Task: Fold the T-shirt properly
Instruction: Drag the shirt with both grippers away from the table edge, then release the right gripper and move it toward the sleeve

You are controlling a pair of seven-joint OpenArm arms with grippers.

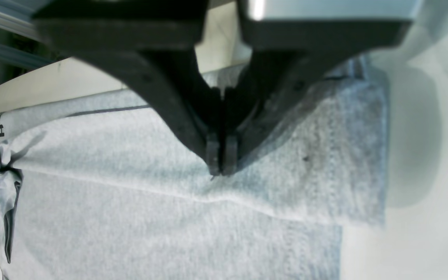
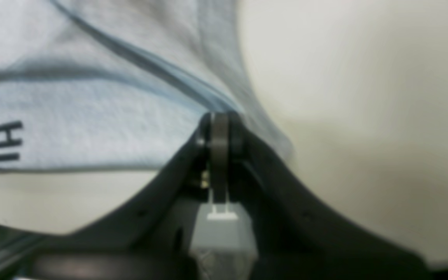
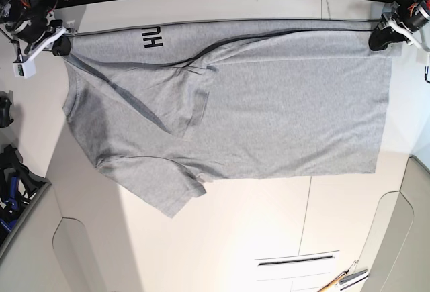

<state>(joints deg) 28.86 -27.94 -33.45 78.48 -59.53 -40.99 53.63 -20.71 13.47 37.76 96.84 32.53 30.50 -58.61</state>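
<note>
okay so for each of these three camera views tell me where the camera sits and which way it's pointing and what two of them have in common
Left wrist: sits on the left arm, looks along the shut left gripper onto the T-shirt.
Right wrist: on the right arm, looks past the right gripper, shut on the shirt's edge, toward the table.
Base: overhead, facing down on the whole spread shirt, both grippers at its far corners.
Shared: right wrist and base both show the black "HU" lettering.

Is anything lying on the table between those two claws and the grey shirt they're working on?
Nothing visible. The left gripper and right gripper are each already shut on the T-shirt, pinching its far edge at opposite corners.
</note>
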